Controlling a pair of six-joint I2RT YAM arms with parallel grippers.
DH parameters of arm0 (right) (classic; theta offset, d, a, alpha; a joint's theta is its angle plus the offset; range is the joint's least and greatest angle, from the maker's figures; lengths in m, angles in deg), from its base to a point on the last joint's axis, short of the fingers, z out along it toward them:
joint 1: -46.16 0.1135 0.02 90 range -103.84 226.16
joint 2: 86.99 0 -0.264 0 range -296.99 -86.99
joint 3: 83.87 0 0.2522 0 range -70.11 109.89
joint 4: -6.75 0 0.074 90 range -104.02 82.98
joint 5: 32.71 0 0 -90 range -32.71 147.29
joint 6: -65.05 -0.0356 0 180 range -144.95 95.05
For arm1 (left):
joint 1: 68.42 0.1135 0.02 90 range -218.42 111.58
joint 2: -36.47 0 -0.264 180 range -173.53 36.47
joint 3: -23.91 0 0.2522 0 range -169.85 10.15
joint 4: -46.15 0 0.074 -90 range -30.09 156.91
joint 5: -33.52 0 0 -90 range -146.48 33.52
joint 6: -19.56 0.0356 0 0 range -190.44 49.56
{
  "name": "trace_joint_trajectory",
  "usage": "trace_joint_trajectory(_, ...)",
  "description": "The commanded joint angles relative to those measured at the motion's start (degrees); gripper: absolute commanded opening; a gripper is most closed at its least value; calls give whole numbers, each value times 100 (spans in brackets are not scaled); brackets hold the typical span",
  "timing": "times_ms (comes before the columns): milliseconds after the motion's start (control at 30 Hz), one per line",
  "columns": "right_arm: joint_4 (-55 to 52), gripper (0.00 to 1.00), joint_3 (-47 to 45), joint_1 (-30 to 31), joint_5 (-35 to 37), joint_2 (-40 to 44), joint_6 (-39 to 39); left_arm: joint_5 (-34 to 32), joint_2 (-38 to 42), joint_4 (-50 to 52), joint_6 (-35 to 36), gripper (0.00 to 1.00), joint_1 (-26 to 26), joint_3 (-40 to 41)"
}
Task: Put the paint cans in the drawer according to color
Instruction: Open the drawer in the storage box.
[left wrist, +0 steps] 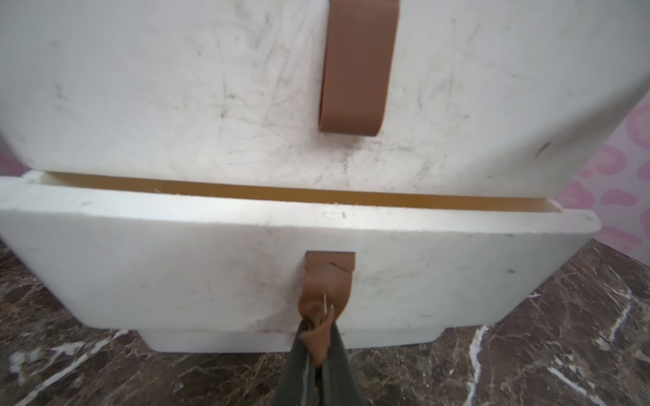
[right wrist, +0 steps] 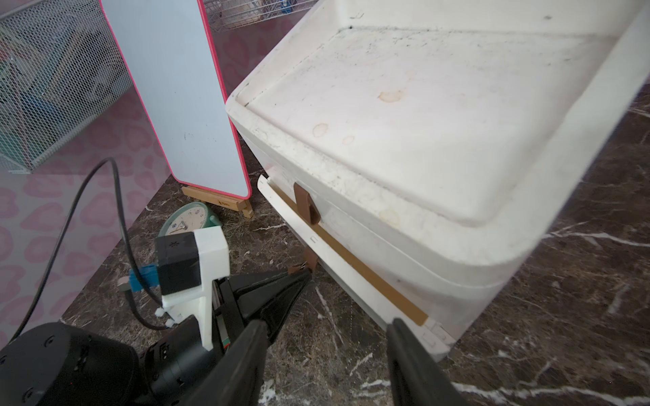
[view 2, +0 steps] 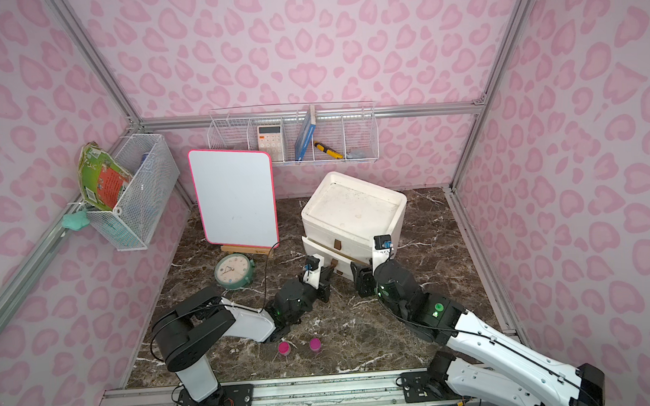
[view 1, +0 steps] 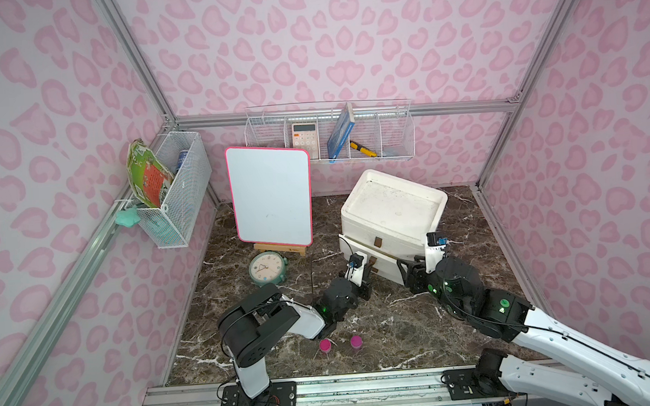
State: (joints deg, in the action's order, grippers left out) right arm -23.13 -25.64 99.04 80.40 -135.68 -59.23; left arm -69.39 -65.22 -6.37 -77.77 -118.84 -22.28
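Note:
Two pink paint cans stand on the marble floor near the front edge, in both top views. No other cans show. The white drawer chest sits at the back right. Its lower drawer is pulled out a crack. My left gripper is shut on that drawer's brown tab handle. My right gripper is open and empty, beside the drawer's front right corner.
A pink-edged whiteboard on a small easel and a green clock stand left of the chest. Wire baskets hang on the back and left walls. A black cable loops from the left arm.

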Motion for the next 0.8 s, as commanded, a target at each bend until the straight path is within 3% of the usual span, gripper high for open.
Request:
trace_joint_trajectory(0,127,57,38,1,18,-10,20,-54,211,161,8,0,-10,122)
trace_joint_trajectory(767,478,59,49,-274,-430,-286,338,-72,1035,497,-25,0,-232,781)
